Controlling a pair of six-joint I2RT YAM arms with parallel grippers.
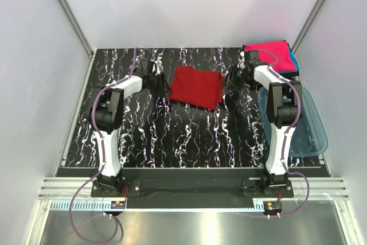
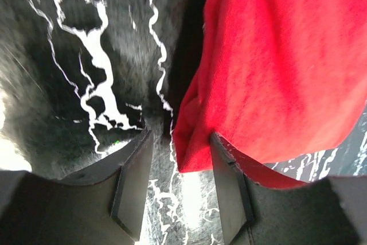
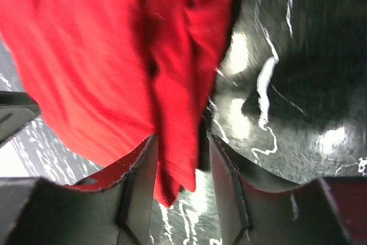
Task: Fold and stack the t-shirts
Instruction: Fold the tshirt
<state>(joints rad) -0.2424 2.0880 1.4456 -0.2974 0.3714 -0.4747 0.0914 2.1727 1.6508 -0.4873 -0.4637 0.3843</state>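
A dark red t-shirt (image 1: 196,87) lies folded into a rough square on the black marbled table (image 1: 189,136), toward the back middle. My left gripper (image 1: 156,81) sits at its left edge, open; in the left wrist view the shirt's corner (image 2: 195,153) rests between the jaws (image 2: 179,142), close to the right finger, unclamped. At the shirt's right edge my right gripper (image 1: 232,81) is open too; a hem of red cloth (image 3: 178,159) hangs between its jaws (image 3: 182,142), against the left finger. A bright pink t-shirt (image 1: 266,50) lies folded on a teal-blue one (image 1: 293,61) at the back right corner.
A translucent blue plastic tub (image 1: 309,124) stands at the table's right edge beside the right arm. White walls with metal rails close in the back and both sides.
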